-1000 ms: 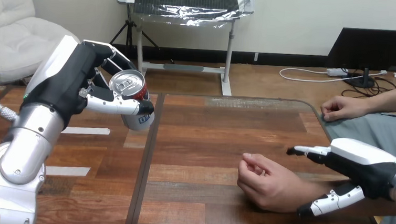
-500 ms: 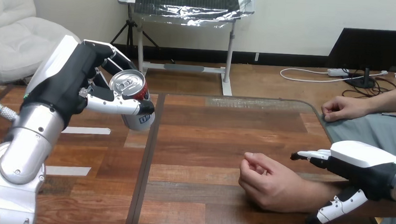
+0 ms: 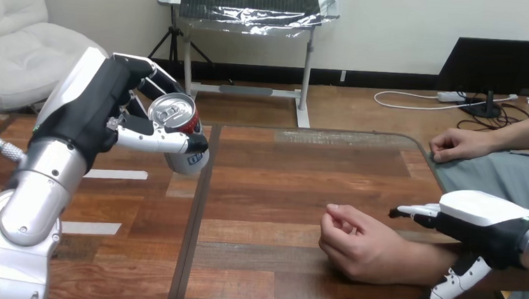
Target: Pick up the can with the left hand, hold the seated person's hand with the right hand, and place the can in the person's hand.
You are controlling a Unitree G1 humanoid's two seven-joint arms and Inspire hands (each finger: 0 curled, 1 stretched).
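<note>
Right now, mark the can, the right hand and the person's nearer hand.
can (image 3: 172, 108): head view, silver lid.
right hand (image 3: 478, 209): head view, white back shell.
person's nearer hand (image 3: 360, 246): head view, its back.

You'll see the wooden table (image 3: 282, 158) ahead; at two o'clock the person's farther hand (image 3: 459, 143) sits loosely curled by its corner.

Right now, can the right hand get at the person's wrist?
Probably yes: the right hand is open beside the person's wrist, nothing between; the left hand holds the can well away.
</note>
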